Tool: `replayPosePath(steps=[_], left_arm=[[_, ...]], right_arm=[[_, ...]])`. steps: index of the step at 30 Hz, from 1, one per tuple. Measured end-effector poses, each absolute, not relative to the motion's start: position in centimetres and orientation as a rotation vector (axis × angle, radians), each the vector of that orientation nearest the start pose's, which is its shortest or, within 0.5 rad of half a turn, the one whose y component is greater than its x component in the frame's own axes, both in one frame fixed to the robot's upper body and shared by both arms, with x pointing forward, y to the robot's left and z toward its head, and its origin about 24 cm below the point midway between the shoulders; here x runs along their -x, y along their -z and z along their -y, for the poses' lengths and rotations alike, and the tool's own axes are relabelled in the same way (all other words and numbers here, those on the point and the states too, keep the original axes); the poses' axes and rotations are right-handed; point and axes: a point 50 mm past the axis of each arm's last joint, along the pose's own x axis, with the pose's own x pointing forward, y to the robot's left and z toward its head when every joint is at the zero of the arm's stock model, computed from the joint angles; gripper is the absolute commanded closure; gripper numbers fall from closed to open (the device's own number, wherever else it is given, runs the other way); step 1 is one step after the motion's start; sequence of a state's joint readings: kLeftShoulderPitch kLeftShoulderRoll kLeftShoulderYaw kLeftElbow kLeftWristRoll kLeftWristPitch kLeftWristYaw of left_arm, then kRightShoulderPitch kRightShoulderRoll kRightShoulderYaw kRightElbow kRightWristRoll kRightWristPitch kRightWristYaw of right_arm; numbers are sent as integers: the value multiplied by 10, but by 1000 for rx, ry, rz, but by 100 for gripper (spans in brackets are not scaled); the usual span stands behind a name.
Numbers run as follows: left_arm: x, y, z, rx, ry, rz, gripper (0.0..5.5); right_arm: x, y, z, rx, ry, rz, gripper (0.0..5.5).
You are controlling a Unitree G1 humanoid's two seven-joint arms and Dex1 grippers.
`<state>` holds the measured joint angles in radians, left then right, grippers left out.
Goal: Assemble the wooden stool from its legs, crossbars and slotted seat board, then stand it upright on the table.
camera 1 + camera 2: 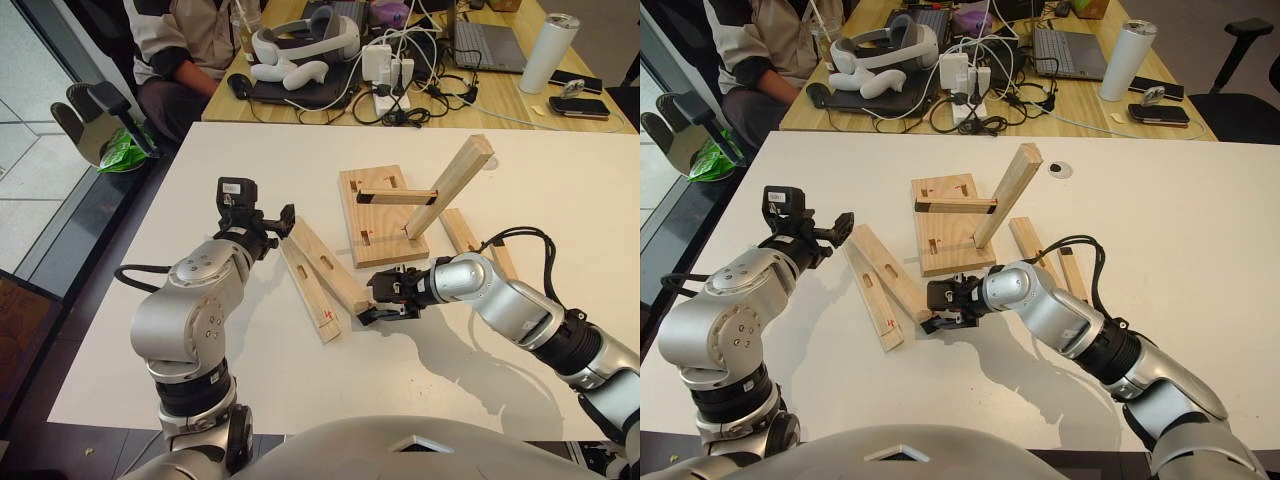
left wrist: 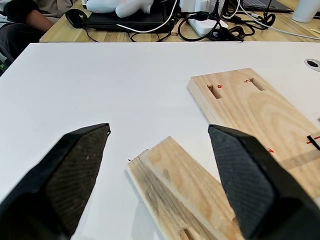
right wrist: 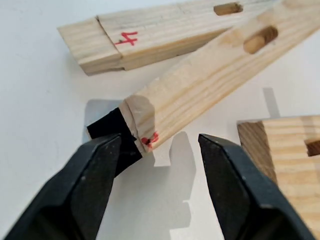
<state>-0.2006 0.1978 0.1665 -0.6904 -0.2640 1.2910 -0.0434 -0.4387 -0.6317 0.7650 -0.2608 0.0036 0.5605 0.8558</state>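
Note:
The slotted seat board (image 1: 385, 232) lies flat mid-table with one leg (image 1: 452, 182) leaning up out of it and a crossbar (image 1: 397, 197) joined to that leg. Two loose legs (image 1: 325, 262) (image 1: 308, 292) lie side by side to its left, and two more sticks (image 1: 462, 233) lie to its right. My left gripper (image 1: 283, 222) is open at the far end of the upper loose leg (image 2: 175, 190), its fingers (image 2: 82, 155) clear of it. My right gripper (image 3: 160, 145) is open at that leg's near, black-tipped end (image 3: 145, 117), beside the leg marked 4 (image 3: 150, 40).
Behind the white table (image 1: 250, 150) stands a wooden desk (image 1: 500, 100) with a headset (image 1: 300, 45), cables, a laptop and a tumbler (image 1: 548, 50); a person sits at its left. Bare table surface lies along the front and right.

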Motion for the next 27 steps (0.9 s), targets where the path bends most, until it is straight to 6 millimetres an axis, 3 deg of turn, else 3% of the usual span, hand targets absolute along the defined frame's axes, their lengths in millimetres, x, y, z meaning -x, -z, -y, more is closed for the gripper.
replayPosePath(steps=[3, 8, 11, 15, 27], left_arm=[[-239, -129, -174, -2, 100, -389, 182], [-239, -129, -174, 0, 89, -384, 182], [-239, -129, -174, 1, 90, -383, 182], [-239, -129, -173, 3, 89, -380, 182], [-239, -127, -170, 21, 84, -377, 182]], right_arm=[[-242, -72, 94, 696, -1272, -478, 264], [-237, -80, 86, 415, -1206, -486, 264], [-231, -79, 80, 306, -1190, -512, 211], [-227, -75, 79, 282, -1187, -544, 143], [-223, -47, 67, 290, -1194, -663, 143]])
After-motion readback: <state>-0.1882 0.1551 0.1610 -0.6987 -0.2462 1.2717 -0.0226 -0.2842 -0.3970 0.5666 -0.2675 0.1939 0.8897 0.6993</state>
